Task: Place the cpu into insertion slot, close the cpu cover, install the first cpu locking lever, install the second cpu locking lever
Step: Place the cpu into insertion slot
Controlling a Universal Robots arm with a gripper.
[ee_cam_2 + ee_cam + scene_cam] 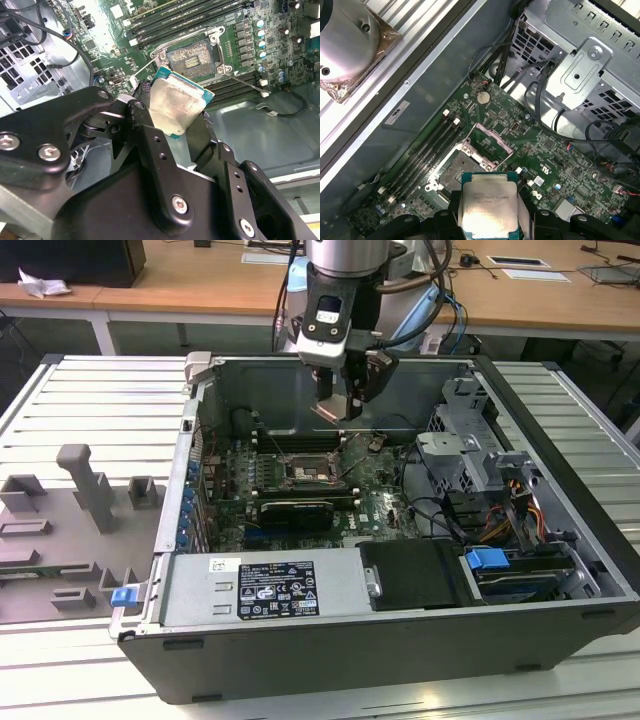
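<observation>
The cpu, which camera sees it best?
The first wrist view. There the cpu faces the camera flat, with nearly its whole silvery top showing, gripped at both sides by the pincer. The second wrist view shows it tilted, its lower edge behind the black pincer. In the exterior view it is a tiny pale sliver.

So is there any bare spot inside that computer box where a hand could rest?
Yes: the bare grey panel between the memory slots and the case's far wall. Outside, the slatted table at the exterior view's right is bare. Crowded: the green board, the cables by the drive cage, and above the insertion slot, where the pincer holds the cpu.
</observation>
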